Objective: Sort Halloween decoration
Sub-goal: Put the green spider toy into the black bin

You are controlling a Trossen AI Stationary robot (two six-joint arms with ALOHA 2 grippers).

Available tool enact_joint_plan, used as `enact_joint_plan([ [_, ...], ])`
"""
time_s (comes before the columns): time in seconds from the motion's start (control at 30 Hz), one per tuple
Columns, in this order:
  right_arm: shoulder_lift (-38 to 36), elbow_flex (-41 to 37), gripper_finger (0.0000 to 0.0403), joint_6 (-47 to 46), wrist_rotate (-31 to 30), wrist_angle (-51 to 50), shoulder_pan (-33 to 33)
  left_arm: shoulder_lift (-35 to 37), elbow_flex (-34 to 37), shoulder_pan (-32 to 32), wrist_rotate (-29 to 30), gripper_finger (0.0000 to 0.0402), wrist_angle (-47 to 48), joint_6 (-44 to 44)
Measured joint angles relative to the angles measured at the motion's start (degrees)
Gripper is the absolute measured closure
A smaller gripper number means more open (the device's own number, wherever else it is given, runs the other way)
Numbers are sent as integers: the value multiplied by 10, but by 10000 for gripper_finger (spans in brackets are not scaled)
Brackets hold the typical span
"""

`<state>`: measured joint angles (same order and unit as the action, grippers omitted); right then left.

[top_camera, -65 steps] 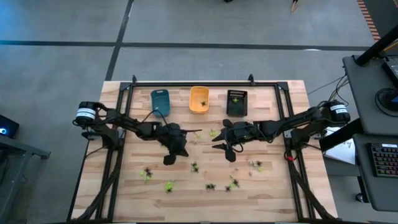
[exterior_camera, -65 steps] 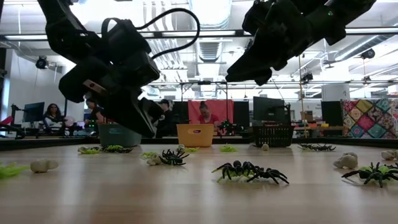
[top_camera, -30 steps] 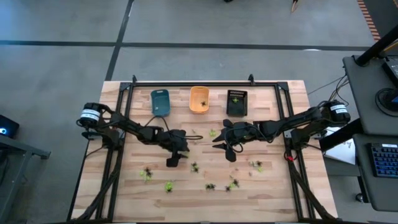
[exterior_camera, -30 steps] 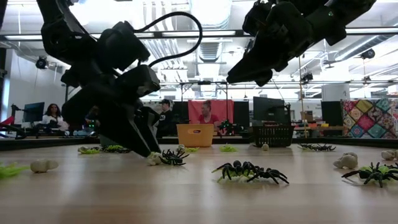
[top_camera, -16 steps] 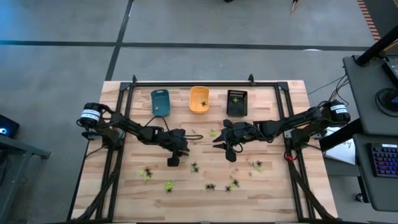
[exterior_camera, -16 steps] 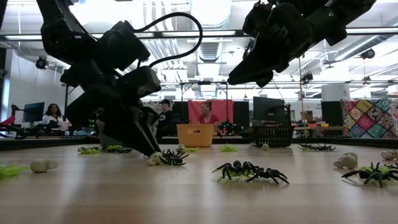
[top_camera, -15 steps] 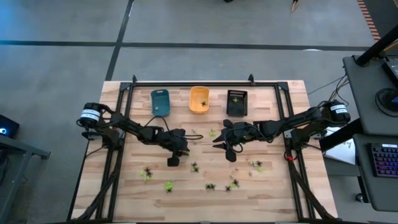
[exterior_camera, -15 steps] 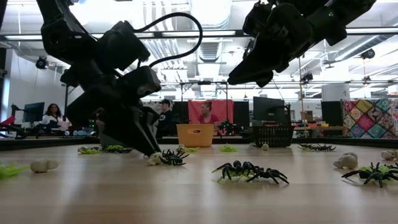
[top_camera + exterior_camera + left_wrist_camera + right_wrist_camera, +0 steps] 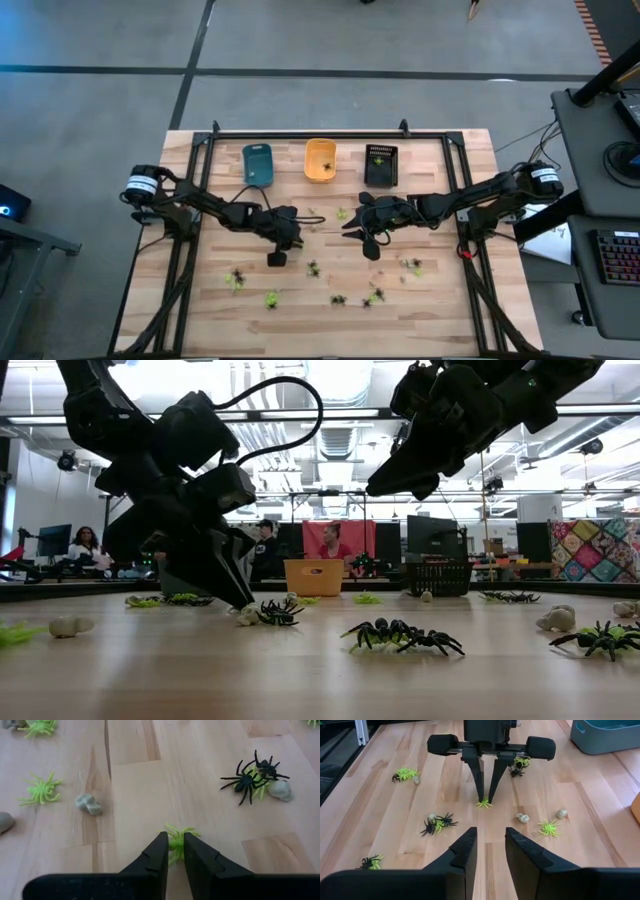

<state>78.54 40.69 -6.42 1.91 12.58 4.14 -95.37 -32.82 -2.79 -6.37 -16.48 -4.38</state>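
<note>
Part of the yellow-green spider [image 9: 176,841] behind the left claw [image 9: 172,851]

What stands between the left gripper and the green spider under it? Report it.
Nothing visible does. The left gripper has its fingers pinching the green spider on the table; the nearest pale figure lies apart from them.

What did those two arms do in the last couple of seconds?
The left tool dropped to the table and closed on a green spider. The right tool stayed raised and idle; the trays and the other spiders did not move.
</note>
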Motion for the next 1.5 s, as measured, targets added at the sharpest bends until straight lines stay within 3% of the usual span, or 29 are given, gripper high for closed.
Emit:
enact_joint_plan([
  [0.43,3,0,317,-4,-6,7,0,36,1,10,-1,365,-16,-47],
  [0.63,40,0,325,-52,-6,63,0,47,1,21,-1,365,-31,-59],
  [0.83,87,8,324,-168,-6,74,0,48,1,19,-26,365,15,-58],
  [1.03,144,60,332,-282,30,61,0,47,2,18,-33,365,35,-86],
  [1.17,181,121,337,-330,45,-12,0,48,3,18,-51,365,34,-90],
  [1.3,216,183,340,-335,39,-97,0,45,7,17,-66,365,37,-98],
  [1.5,265,247,340,-338,26,-123,0,45,15,17,-66,365,38,-107],
])
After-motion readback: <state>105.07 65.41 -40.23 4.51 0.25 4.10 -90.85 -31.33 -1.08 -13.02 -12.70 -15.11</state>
